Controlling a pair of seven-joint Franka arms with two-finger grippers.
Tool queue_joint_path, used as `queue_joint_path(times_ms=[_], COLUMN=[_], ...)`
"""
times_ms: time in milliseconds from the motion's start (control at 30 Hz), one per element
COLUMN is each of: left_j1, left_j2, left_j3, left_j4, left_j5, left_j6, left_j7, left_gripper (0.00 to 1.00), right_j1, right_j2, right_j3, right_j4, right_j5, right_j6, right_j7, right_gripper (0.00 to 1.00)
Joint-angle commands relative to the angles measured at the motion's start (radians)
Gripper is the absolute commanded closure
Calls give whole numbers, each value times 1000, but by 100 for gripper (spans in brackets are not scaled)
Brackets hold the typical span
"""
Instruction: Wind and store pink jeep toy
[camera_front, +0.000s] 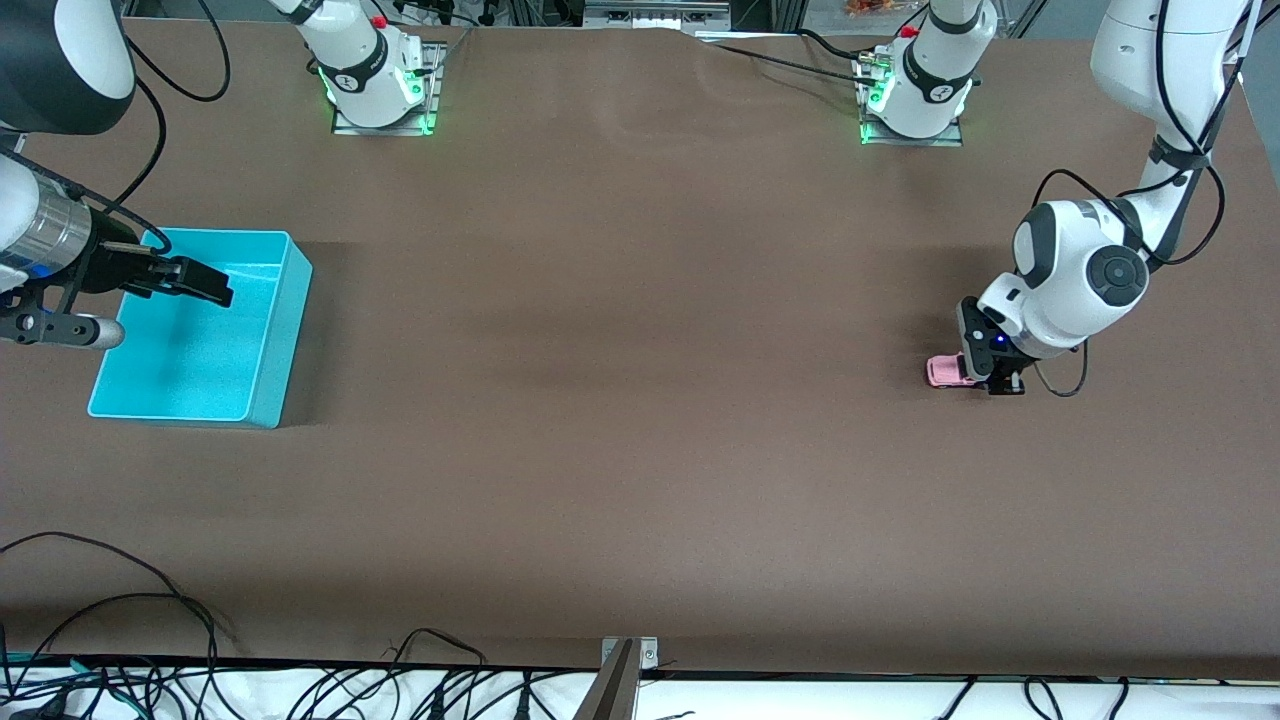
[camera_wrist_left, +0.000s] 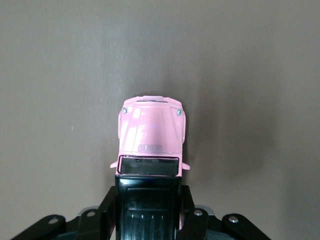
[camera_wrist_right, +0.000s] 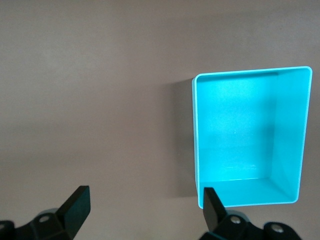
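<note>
The pink jeep toy (camera_front: 943, 371) sits low on the brown table toward the left arm's end, its pink hood (camera_wrist_left: 151, 132) pointing away from the wrist camera. My left gripper (camera_front: 987, 376) is shut on the jeep's rear part, and its black fingers (camera_wrist_left: 106, 201) press both sides of the black roof section. The turquoise bin (camera_front: 284, 330) stands empty at the right arm's end. My right gripper (camera_front: 207, 284) hovers open high over the bare table by the bin's corner, holding nothing. In the right wrist view the right gripper (camera_wrist_right: 145, 200) shows wide apart beside the bin (camera_wrist_right: 250, 140).
Both arm bases (camera_front: 380, 85) (camera_front: 915, 95) stand along the table's edge farthest from the front camera. Loose black cables (camera_front: 120, 640) and a metal bracket (camera_front: 628, 660) lie along the edge nearest the front camera. Bare brown tabletop (camera_front: 620, 350) stretches between jeep and bin.
</note>
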Motion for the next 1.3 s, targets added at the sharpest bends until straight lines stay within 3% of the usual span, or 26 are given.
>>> queue_joint_path(times_ms=[0,367,1268], left_j1=[10,11,33], left_j2=[81,92,97], left_j3=[43,126,218], left_j4=[13,13,28], left_j5=[52,58,52], left_j6=[8,9,54], left_j7=[19,91,255], left_gripper=[100,100,100], right_j1=[-1,-1,-1], right_j2=[-6,-6,-6], right_j3=[0,0,0], right_j4=[4,4,4], right_j5=[14,14,12], right_j6=[-1,-1,-1], right_j7=[2,4,2], right_gripper=[0,0,0])
